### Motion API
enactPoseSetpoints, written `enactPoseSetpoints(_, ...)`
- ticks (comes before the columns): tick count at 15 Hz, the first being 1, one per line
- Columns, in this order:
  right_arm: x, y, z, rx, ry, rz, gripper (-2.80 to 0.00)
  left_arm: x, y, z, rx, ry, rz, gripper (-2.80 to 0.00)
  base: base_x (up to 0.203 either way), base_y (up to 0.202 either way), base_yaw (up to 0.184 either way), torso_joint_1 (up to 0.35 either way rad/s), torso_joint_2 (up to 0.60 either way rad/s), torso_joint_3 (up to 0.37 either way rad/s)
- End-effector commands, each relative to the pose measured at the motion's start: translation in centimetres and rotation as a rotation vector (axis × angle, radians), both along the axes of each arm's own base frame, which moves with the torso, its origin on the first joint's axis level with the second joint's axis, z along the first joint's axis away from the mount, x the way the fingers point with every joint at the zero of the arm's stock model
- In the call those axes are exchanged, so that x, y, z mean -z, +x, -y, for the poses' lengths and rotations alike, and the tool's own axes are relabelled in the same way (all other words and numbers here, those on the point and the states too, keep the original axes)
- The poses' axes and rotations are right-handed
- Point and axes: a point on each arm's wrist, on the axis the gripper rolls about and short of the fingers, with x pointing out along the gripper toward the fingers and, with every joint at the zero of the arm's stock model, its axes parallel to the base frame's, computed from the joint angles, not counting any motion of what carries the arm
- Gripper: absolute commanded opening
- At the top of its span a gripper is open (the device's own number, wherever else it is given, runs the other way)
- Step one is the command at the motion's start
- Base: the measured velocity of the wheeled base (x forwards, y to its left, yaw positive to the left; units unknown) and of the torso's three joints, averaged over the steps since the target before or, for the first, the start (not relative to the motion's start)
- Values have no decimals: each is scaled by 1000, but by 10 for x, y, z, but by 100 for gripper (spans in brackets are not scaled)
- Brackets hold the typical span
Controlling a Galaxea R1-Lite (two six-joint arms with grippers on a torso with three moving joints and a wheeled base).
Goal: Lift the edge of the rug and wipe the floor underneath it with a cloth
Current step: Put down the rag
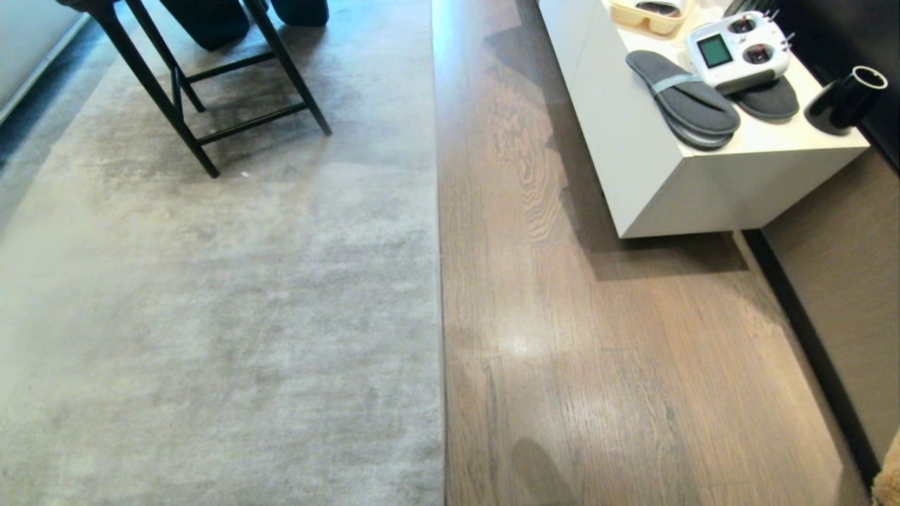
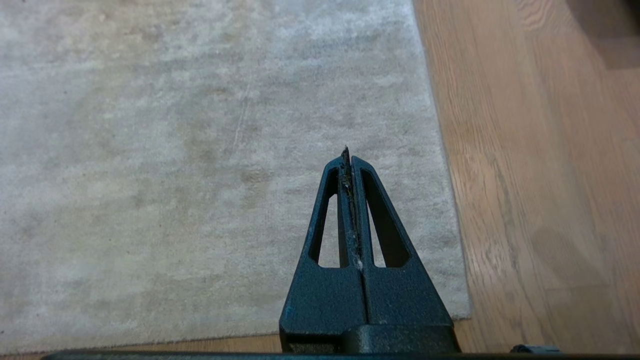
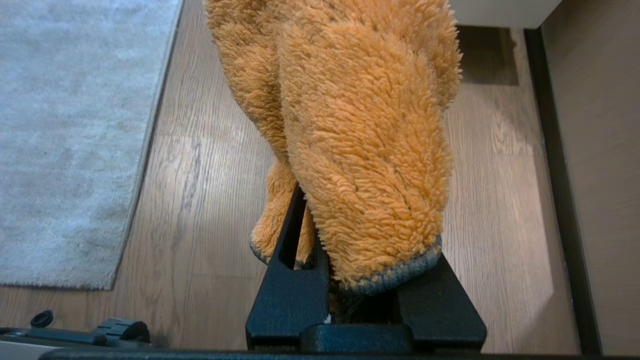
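Note:
The pale grey rug (image 1: 211, 316) covers the left half of the head view, and the rug edge (image 1: 441, 281) runs straight away from me, lying flat on the brown wood floor (image 1: 598, 365). My left gripper (image 2: 346, 159) is shut and empty, hanging over the rug (image 2: 175, 175) near its corner, with the rug edge (image 2: 442, 165) and the floor (image 2: 540, 175) beside it. My right gripper (image 3: 325, 235) is shut on the cloth (image 3: 360, 150), a fluffy mustard-orange rag with a grey hem, above bare floor (image 3: 210, 190). A tuft of the cloth (image 1: 887, 478) shows at the head view's lower right corner.
A white low cabinet (image 1: 654, 183) stands at the far right with grey slippers (image 1: 682, 98), a white remote controller (image 1: 735, 49) and a black cup (image 1: 844, 98) on it. Black chair legs (image 1: 211, 98) stand on the far rug. A dark skirting (image 1: 808, 337) borders the right wall.

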Motion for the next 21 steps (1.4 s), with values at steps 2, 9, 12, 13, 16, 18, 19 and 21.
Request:
enactPoseSetpoints(2, 0, 0, 0, -1, -1, -1, -280, 0, 0, 0, 0, 2, 1, -280, 0, 0, 0, -2, 2, 201)
enactPoseSetpoints(9, 0, 0, 0, -1, -1, -1, -280, 0, 0, 0, 0, 0, 1, -280, 0, 0, 0, 5, 3, 202)
enactPoseSetpoints(12, 0, 0, 0, -1, -1, 0, -280, 0, 0, 0, 0, 0, 1, -280, 0, 0, 0, 2, 5, 201)
enactPoseSetpoints(13, 0, 0, 0, -1, -1, -1, -280, 0, 0, 0, 0, 0, -1, -280, 0, 0, 0, -3, 2, 193)
enactPoseSetpoints(16, 0, 0, 0, -1, -1, -1, -280, 0, 0, 0, -1, 0, 1, -280, 0, 0, 0, 4, 5, 201)
enactPoseSetpoints(18, 0, 0, 0, -1, -1, -1, -280, 0, 0, 0, -1, 2, 1, -280, 0, 0, 0, 2, 3, 192)
enactPoseSetpoints(19, 0, 0, 0, -1, -1, -1, -280, 0, 0, 0, 0, 0, -1, -280, 0, 0, 0, 2, 2, 109)
enactPoseSetpoints(21, 0, 0, 0, -1, -1, -1, -280, 0, 0, 0, -1, -2, 1, -280, 0, 0, 0, 5, 2, 141)
